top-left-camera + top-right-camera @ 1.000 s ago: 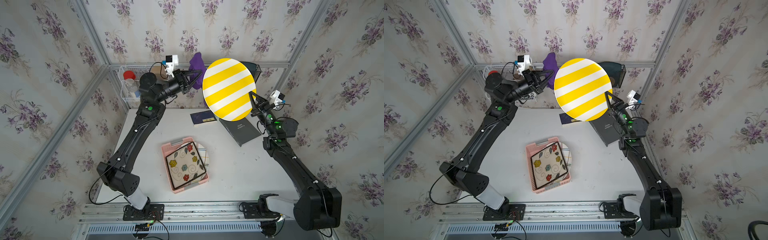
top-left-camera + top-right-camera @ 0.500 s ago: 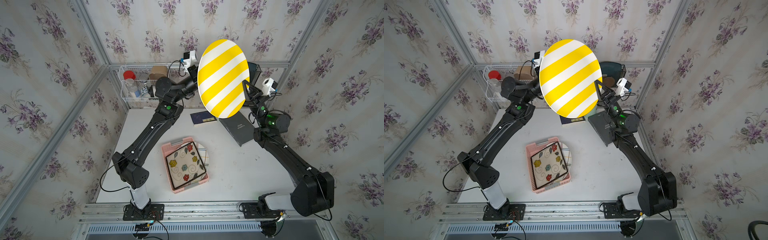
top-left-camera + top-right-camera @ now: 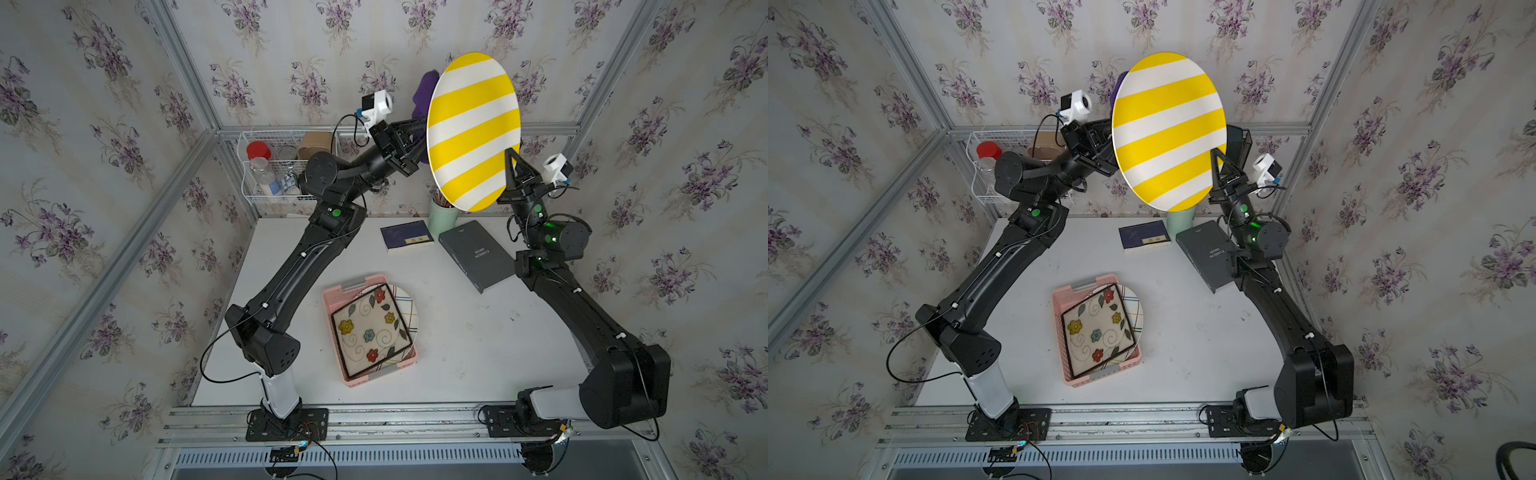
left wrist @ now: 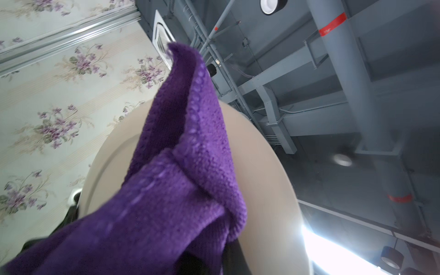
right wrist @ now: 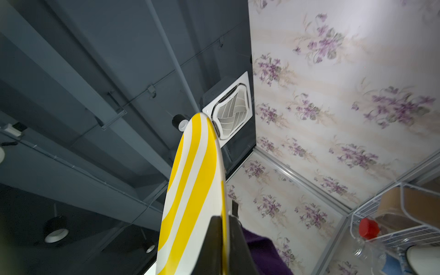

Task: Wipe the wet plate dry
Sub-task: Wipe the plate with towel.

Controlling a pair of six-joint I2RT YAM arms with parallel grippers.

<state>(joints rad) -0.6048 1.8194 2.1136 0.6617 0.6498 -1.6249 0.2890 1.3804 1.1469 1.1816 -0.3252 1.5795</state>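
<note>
The round plate [image 3: 473, 129] [image 3: 1169, 129], striped yellow and white, is held up in the air above the back of the table, standing almost on edge. My right gripper [image 3: 510, 156] [image 3: 1217, 154] [image 5: 223, 221] is shut on its lower right rim, one finger on each face. My left gripper [image 3: 415, 141] [image 3: 1104, 141] is shut on a purple cloth [image 3: 424, 93] [image 4: 178, 178] behind the plate. In the left wrist view the cloth lies against the plate's plain beige back [image 4: 262, 178] and hides the fingers. In the right wrist view the plate [image 5: 192, 190] shows nearly edge-on, the cloth [image 5: 264, 252] behind it.
A pink basket [image 3: 332, 299] in the middle of the table holds a square flowered plate and a round one. At the back lie a blue book [image 3: 406, 236] and a grey book [image 3: 476, 253], beside a green cup [image 3: 442, 216]. A wire rack [image 3: 270, 166] hangs on the back wall.
The plate has risen and turned more upright. My left gripper has swung right with the cloth, from beside the plate's left rim to behind it.
</note>
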